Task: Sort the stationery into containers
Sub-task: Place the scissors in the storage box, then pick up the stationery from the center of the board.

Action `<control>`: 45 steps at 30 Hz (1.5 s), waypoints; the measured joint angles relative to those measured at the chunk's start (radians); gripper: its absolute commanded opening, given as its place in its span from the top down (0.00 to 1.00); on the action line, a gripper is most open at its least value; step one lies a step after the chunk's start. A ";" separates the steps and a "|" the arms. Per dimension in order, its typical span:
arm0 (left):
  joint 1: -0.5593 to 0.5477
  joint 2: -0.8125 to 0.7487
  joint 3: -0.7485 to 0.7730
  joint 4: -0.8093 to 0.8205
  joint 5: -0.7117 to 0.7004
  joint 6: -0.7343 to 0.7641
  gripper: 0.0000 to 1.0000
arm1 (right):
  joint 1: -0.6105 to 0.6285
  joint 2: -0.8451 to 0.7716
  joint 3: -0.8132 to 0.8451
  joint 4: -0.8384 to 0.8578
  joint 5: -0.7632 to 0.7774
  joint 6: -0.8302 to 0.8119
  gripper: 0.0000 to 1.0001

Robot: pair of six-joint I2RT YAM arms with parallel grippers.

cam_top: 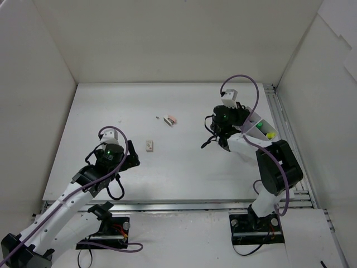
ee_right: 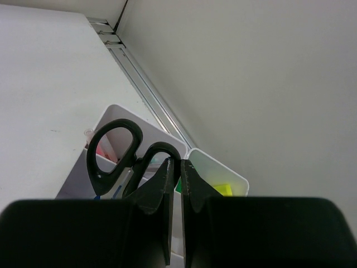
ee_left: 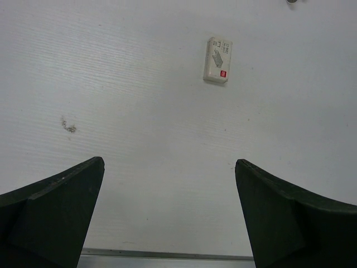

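Holding black scissors [ee_right: 133,159], the closed right gripper [ee_right: 177,163] hovers above the tray [ee_right: 128,114].

Left claw [ee_left: 169,162] spread wide, pointing down; right claw [ee_right: 179,163] pinched tight together.

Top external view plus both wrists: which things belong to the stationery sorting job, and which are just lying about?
Belong to the job:
- white organizer tray
- black scissors at the right gripper tips
- beige eraser
- small pink item
- yellow item in the tray

Just there:
- dark smudge on the table
- metal rail
- purple cables
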 measured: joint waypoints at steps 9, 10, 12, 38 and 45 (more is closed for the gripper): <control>0.000 -0.011 -0.002 0.001 -0.008 -0.003 0.01 | 0.039 0.000 0.003 0.018 0.061 -0.016 0.88; 0.000 -0.011 -0.002 0.000 -0.007 -0.003 0.01 | 0.047 0.002 0.002 0.019 0.066 -0.016 0.86; 0.000 -0.010 -0.004 0.000 -0.007 -0.003 0.01 | 0.059 0.008 0.003 0.023 0.078 -0.020 0.86; 0.000 -0.029 -0.010 -0.005 -0.008 -0.003 0.00 | 0.266 0.041 0.065 0.039 0.089 -0.097 0.30; 0.027 -0.003 -0.009 -0.006 0.003 -0.002 0.00 | 0.364 0.030 0.246 -0.317 -0.206 0.177 0.17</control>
